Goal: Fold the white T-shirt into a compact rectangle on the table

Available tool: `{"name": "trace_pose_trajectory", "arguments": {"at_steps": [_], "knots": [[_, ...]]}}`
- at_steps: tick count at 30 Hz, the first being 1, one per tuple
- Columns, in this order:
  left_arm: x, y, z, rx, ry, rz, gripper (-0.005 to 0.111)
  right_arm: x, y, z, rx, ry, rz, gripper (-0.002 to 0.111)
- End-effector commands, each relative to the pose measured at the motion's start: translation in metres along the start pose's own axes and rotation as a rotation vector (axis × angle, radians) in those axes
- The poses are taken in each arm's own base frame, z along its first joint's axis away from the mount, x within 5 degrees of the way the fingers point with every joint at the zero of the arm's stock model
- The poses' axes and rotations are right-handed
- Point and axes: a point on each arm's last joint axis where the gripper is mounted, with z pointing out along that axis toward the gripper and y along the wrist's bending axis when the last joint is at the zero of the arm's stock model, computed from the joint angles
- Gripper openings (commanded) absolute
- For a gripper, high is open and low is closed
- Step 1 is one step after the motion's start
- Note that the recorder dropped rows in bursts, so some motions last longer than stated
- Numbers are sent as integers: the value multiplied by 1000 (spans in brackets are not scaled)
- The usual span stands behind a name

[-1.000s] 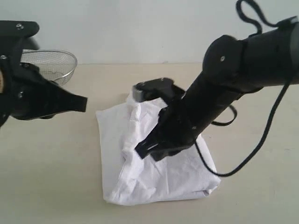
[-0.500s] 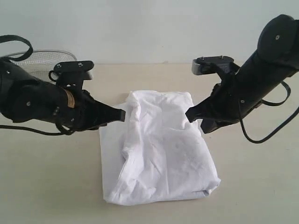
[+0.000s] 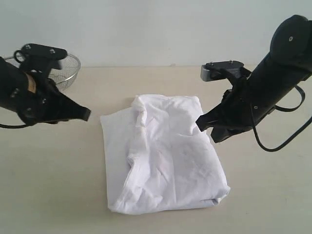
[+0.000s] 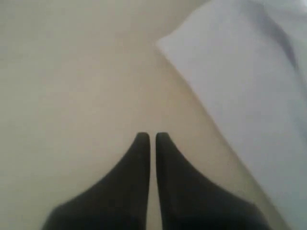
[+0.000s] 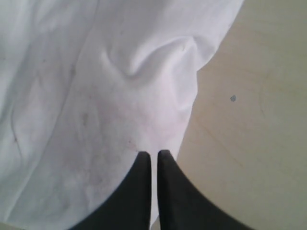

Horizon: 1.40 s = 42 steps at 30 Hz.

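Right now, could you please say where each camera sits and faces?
Exterior view: off-arm, facing the white T-shirt on the table; left gripper and right gripper show.
Left wrist view: on left arm, looking past its shut tips at table.
Right wrist view: on right arm, past shut tips at T-shirt edge.
All share T-shirt and table.

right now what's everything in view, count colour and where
white T-shirt: 1, white, loosely folded and rumpled, middle of the table
table: 1, pale beige, under everything
wire-mesh basket: 1, silver, far left, behind the left arm
left arm: 1, black, left of the shirt, clear of it
right arm: 1, black, at the shirt's right edge
left fingers: 2, black, closed together above bare table
right fingers: 2, black, closed together above the shirt's edge
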Motion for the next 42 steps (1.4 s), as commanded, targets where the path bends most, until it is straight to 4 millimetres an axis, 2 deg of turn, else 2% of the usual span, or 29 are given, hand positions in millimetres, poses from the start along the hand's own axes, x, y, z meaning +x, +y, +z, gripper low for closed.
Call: {"name": "trace_pose_trajectory", "arguments": {"at_steps": [1, 6, 7, 8, 11, 12, 15, 19, 23, 25, 27, 29, 33, 36, 39, 42], "knots": [[-13, 31, -13, -100, -78, 92, 5, -2, -1, -7, 9, -27, -8, 0], [-34, 42, -26, -223, -155, 418, 5, -3, -1, -7, 7, -27, -6, 0], [-37, 43, -27, -233, -171, 411, 5, -3, -1, -7, 7, -27, -6, 0], [-41, 46, -29, -228, -198, 323, 5, -3, -1, -7, 7, -27, -6, 0], [-53, 54, -34, -109, -306, -143, 5, -2, -1, -7, 6, -26, -6, 0], [-57, 56, -35, -57, -355, -242, 5, -2, -1, -7, 6, -24, -6, 0], [-62, 62, -37, -1, -427, -336, 5, -2, -1, -7, 4, -20, -15, 0], [-55, 74, -32, -24, -362, -361, 5, -2, -1, -7, 4, -20, -22, 0], [-40, 101, -10, -75, -277, -452, 5, -1, -1, -7, 3, -16, -26, 0], [-33, 108, 0, -73, -221, -521, 5, -1, -1, -7, 3, -13, -27, 0], [-28, 104, 7, -41, -163, -503, 5, -2, -1, -7, 6, -19, -28, 0], [-25, 92, 14, 47, -100, -512, 5, -2, -1, -7, 7, -22, -28, 0], [-22, 52, 29, 405, 18, -541, 5, -2, -1, -7, 8, -23, -28, 0], [-27, 34, 36, 668, -30, -483, 5, -2, -1, -7, 7, -20, -28, 0], [-29, 29, 47, 788, -109, -453, 5, 0, 0, -7, -3, 1, -31, 0], [-23, 26, 62, 836, -58, -530, 5, 2, 0, -7, -11, 21, -35, 0]]}}
